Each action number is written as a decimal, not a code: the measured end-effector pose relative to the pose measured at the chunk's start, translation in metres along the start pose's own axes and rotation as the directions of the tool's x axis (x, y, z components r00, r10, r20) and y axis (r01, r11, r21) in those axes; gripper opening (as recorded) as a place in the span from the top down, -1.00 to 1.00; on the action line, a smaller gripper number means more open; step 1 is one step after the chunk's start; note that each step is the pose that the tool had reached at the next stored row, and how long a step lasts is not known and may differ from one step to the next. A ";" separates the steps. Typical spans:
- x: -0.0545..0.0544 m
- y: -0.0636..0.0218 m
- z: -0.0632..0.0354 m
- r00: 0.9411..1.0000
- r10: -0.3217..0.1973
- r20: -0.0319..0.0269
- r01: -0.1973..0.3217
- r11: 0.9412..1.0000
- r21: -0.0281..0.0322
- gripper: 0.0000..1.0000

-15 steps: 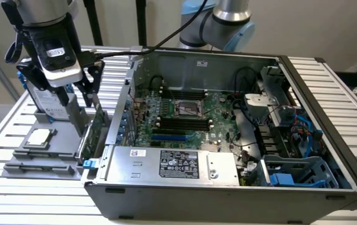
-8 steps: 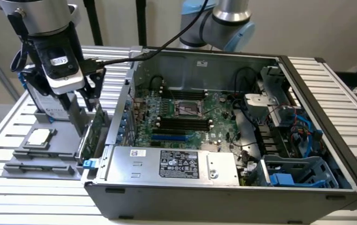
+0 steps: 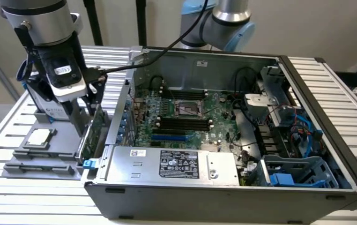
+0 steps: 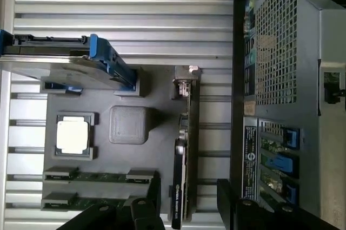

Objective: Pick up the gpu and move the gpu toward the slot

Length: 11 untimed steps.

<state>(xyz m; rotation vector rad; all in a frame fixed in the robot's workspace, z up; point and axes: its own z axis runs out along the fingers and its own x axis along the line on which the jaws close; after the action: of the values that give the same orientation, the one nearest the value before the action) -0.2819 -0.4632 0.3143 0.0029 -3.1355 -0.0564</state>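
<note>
Green-edged and thin, the gpu [image 4: 184, 149] stands on its long edge in a holder along the side of the grey fixture tray [image 4: 162, 100] nearest the open computer case [image 3: 228, 197]. Its narrow metal bracket [image 4: 186, 78] is at the end away from the gripper [image 4: 188, 182]. The gripper hangs over the card with its dark fingers [image 4: 154, 186] spread, one on each side; neither is seen touching it, so nothing is grasped. The task is judged to be at its very start. The arm is lined up on the card, but the lift has not yet been made and the whole carry is left. The slot [image 3: 167, 137] is taken to be among the blue connectors on the green motherboard [image 3: 222, 101], near the boxy silver power supply [image 3: 172, 164]. The matt, moulded tray lies on a ribbed aluminium table [image 3: 16, 197], at the edge on the exterior view's left, just beside the case's perforated steel wall. The tray also carries a square processor [image 4: 72, 134] with a pale, shiny lid. Two slim memory sticks [image 4: 100, 176] stand on edge in its corner near the gripper. A slab-like hard drive [image 4: 59, 65] with blue plastic rails stands along the far edge.
</note>
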 end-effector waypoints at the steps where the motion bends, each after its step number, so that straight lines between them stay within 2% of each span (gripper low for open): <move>1: 0.000 -0.0001 0.0018 1.000 0.000 0.000 0.000 1.000 0.000 -0.07; 7: 0.001 -0.0001 0.0127 1.000 0.001 0.000 -0.001 1.000 0.000 -0.07; 11: 0.005 0.0006 0.0218 1.000 0.000 0.003 0.000 1.000 0.000 -0.07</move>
<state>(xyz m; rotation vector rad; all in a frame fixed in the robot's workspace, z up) -0.2868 -0.4618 0.2925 0.0023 -3.1383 -0.0561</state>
